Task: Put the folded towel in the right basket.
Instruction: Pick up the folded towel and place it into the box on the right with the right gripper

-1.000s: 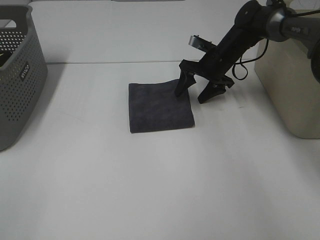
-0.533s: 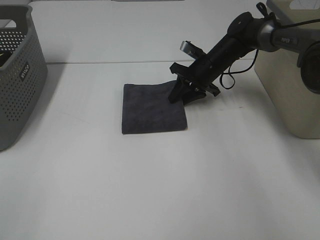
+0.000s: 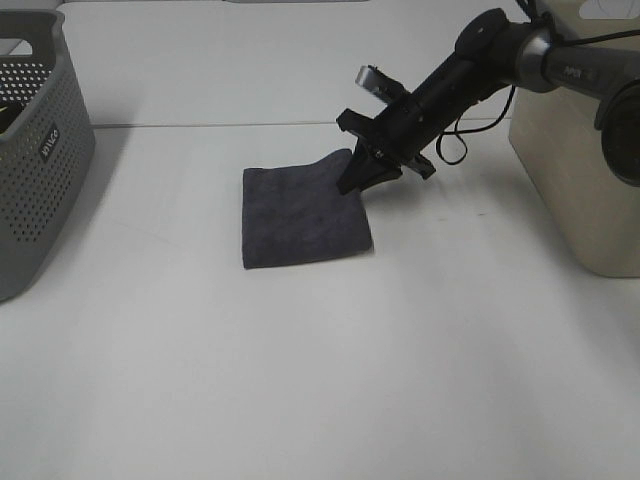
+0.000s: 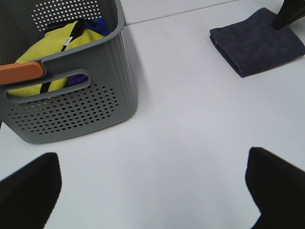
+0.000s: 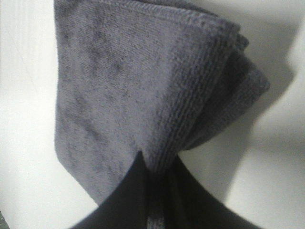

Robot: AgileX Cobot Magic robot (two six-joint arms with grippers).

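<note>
The folded dark grey towel [image 3: 300, 210] lies on the white table, its far right corner lifted. My right gripper [image 3: 362, 176] is shut on that corner; the right wrist view shows the towel [image 5: 133, 90] pinched between the black fingers [image 5: 128, 191]. The towel also shows in the left wrist view [image 4: 257, 43]. The beige right basket [image 3: 580, 150] stands at the table's right edge. My left gripper [image 4: 152, 186] is open over bare table, with only its black fingertips [image 4: 28, 188] in view, next to the grey basket.
A grey perforated basket [image 3: 35, 150] stands at the left edge; the left wrist view shows its wall [image 4: 71, 105] and yellow and blue cloths inside. The right arm's cable [image 3: 470, 125] hangs near the beige basket.
My right gripper closed on the towel's far right corner and lifted it slightly. The towel slid a little to the left. The left arm has not visibly moved.
</note>
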